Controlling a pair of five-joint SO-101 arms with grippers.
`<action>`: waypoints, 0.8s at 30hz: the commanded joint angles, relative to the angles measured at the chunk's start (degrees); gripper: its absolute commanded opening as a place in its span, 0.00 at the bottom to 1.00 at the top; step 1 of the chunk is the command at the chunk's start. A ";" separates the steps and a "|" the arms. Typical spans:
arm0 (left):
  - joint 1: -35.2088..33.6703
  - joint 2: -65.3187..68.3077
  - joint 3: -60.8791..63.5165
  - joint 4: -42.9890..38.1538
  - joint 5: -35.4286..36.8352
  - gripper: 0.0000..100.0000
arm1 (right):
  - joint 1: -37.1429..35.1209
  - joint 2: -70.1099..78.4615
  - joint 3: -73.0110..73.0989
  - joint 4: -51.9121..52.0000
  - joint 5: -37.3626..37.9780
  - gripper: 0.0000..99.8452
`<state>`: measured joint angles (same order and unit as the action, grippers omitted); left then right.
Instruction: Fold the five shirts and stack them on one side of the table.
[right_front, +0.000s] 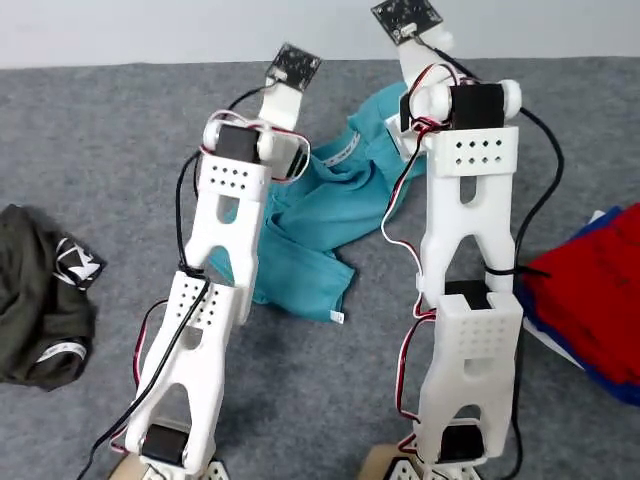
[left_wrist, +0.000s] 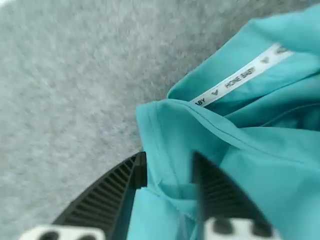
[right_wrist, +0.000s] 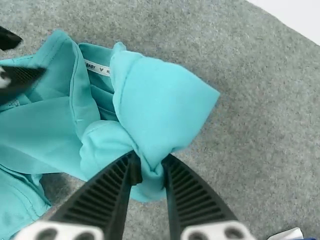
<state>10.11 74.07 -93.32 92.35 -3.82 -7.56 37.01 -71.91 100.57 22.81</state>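
We are logging centre shirt (right_front: 320, 215) lying on table (right_front: 120, 130), spreading between both arms, toward far side. We are finding left gripper (left_wrist: 169, 162) sitting at shirt's left part, just beside collar, fold lying between its fingers. We are finding right gripper (right_wrist: 150, 165) pinching bunched end at shirt's far right part. We are noting second shirt (right_front: 40, 300) lying at table's left edge, well apart. We are noting stacked garments (right_front: 590, 290) resting at right edge, beside right arm.
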 joint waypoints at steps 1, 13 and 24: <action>0.09 2.20 -1.54 -3.69 -0.70 0.22 | -0.04 -4.26 -0.44 1.98 0.44 0.01; 0.97 10.29 1.10 -18.81 -14.15 0.03 | -0.13 -4.09 -0.35 1.98 0.44 0.01; 0.79 2.37 -2.95 -9.85 -15.65 0.00 | 0.66 -4.18 -0.53 1.89 0.62 0.01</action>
<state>10.73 84.44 -93.58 79.78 -19.38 -7.47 37.01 -71.91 100.57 22.81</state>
